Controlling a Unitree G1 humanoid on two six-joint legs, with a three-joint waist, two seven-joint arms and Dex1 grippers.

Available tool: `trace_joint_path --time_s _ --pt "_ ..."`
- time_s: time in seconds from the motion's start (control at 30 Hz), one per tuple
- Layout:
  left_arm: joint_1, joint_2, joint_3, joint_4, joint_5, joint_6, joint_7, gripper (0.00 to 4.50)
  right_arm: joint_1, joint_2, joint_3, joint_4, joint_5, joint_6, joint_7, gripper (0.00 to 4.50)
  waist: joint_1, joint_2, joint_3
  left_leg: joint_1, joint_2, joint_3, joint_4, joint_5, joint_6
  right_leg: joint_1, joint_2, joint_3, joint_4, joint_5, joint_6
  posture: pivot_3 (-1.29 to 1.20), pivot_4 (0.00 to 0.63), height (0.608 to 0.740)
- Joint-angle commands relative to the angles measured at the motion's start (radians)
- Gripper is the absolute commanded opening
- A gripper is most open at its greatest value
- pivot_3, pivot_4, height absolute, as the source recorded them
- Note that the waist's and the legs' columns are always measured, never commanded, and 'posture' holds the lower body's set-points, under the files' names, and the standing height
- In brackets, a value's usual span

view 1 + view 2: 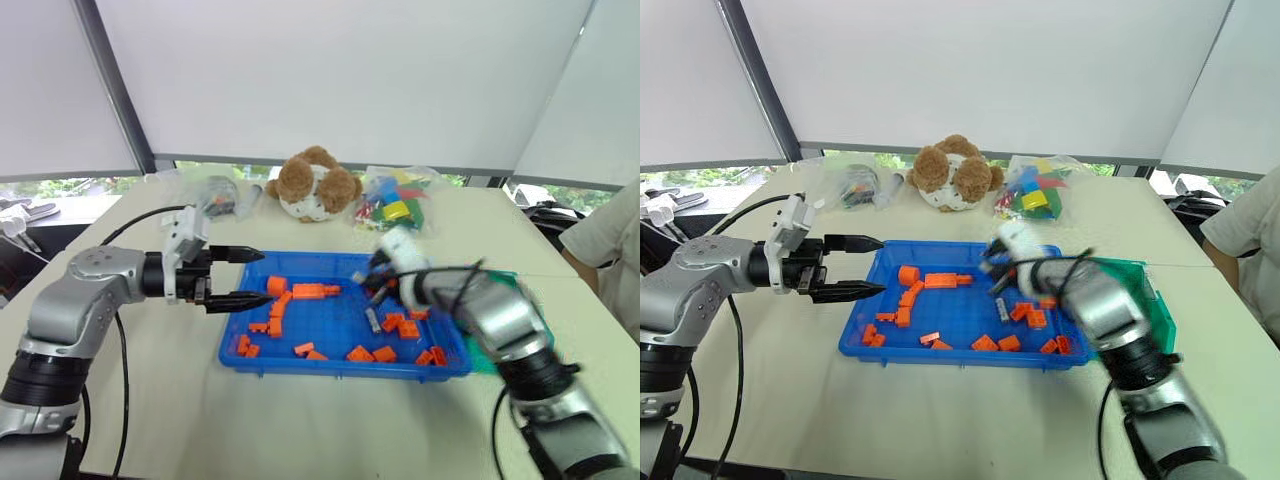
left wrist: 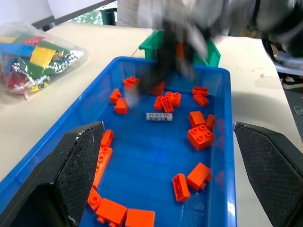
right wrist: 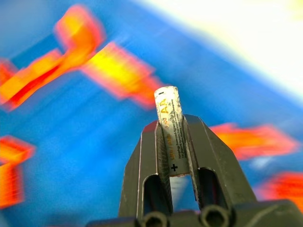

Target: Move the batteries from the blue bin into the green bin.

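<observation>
The blue bin (image 1: 330,366) lies mid-table, strewn with orange bricks (image 1: 310,291). One of the batteries (image 1: 372,320), a small silver cylinder, rests on the floor of the bin near its right half; it also shows as battery (image 2: 159,116). My right gripper (image 3: 169,124) is shut on another battery (image 3: 168,118), which stands up between its fingers. That gripper (image 1: 378,282) is blurred and raised over the bin's right part. The green bin (image 1: 1143,290) stands against the blue bin's right end, partly behind my right arm. My left gripper (image 1: 258,277) hovers open at the blue bin's left edge, holding nothing.
A teddy bear (image 1: 313,185) and a clear bag of coloured bricks (image 1: 397,200) lie behind the blue bin. Another plastic bag (image 1: 220,195) sits at the back left. A person's arm (image 1: 608,240) shows at the table's right edge.
</observation>
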Motion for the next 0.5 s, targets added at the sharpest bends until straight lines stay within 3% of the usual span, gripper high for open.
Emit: trace_joint_path --time_s 0.03,0.17,0.4,0.5 --pt "-0.014 -0.004 0.024 -0.016 -0.017 0.001 0.011 4.50 0.073 -0.143 -0.134 -0.030 -0.017 0.014 0.010 0.02 -0.002 -0.001 0.000 0.000 0.000 0.000 0.000 0.000 0.001 0.001 0.000 0.000 -0.001 0.000 0.000 0.00 0.150 0.734" --pt "-0.017 -0.011 0.009 0.005 -0.005 -0.013 -0.005 4.50 0.230 -0.267 -0.264 -0.027 -0.004 0.015 0.032 0.02 -0.013 0.000 0.000 0.001 0.000 0.000 -0.001 -0.001 0.002 0.001 0.000 0.000 -0.002 0.000 0.000 0.00 0.150 0.734" --pt "-0.043 -0.027 -0.001 0.030 -0.001 -0.014 -0.019 4.50 0.393 -0.311 -0.331 -0.013 0.010 -0.031 0.051 0.02 -0.020 0.000 0.000 0.002 0.000 0.000 -0.001 -0.001 0.001 0.001 0.001 0.001 0.000 0.000 0.000 0.00 0.150 0.734" --pt "-0.050 -0.036 -0.008 0.045 0.010 -0.026 -0.020 4.50 0.408 -0.303 -0.331 0.008 0.019 -0.055 0.055 1.45 -0.018 0.000 0.000 0.002 0.000 0.000 -0.001 0.000 0.000 0.001 0.001 0.001 0.000 0.000 0.000 0.00 0.150 0.734"
